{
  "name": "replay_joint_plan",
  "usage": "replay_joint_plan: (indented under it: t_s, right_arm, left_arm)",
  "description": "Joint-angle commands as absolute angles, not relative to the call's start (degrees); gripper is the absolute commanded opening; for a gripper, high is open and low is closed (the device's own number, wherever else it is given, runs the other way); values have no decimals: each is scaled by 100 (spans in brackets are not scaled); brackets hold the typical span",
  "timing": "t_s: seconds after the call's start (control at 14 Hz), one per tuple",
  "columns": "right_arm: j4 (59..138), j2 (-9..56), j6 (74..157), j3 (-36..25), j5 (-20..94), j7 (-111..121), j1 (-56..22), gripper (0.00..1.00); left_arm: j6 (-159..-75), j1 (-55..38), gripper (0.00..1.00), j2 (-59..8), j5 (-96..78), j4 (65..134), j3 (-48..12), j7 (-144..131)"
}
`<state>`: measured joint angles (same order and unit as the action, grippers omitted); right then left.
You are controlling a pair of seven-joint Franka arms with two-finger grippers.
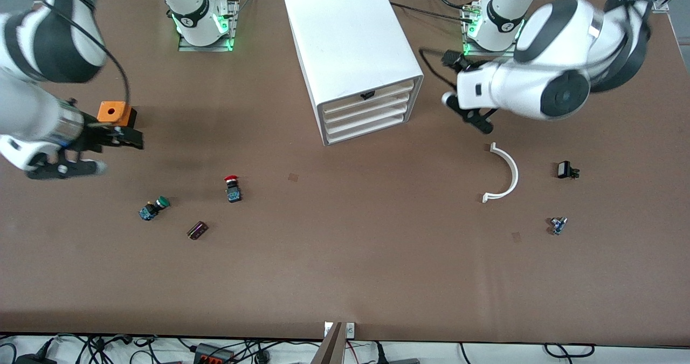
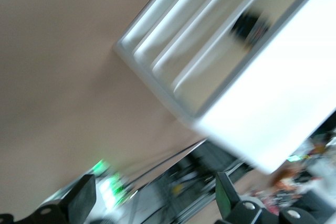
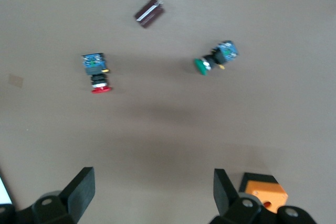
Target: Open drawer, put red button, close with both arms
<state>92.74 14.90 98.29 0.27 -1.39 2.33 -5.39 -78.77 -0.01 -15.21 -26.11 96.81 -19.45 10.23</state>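
The red button, a glossy mushroom cap on a black-and-blue body, lies on the matte brown table beside the green-capped button. The white plastic drawer sits closed. Left gripper beside the cabinet and right gripper by the orange box both have fingers spread, empty.

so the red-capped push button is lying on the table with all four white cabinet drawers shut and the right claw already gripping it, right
Not quite: the right claw is open and empty, above the table. The red-capped push button lies untouched, as the right wrist view shows. The white cabinet drawers are shut.
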Motion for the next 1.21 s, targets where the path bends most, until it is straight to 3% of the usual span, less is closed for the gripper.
replay_joint_plan:
  t_s: [0.0,0.36,0.71,0.79,1.07,1.14]
  right_arm:
    - [9018,1993,10053,35,-193,281,-676,100]
    - [9018,2899,11090,26,-35,211,-1203,100]
    - [9009,3655,11873,26,-35,299,-1468,100]
    - [9009,3822,11900,44,-18,308,-1468,100]
    - [9018,4113,12094,193,-9,290,-1485,100]
    - [9018,4200,12163,193,-17,299,-1485,100]
  left_arm:
    - [-8452,237,100,-2116,-3355,9579,-2004,1877]
    - [-9701,307,100,-2347,-4610,10544,-2004,3282]
    - [-10221,290,96,-2679,-6096,11486,-2004,4656]
    - [-10230,273,93,-2846,-6439,11592,-2004,5041]
    - [-10204,255,64,-3181,-6803,11698,-2013,5528]
    - [-10204,185,63,-3182,-6811,11777,-2021,5528]
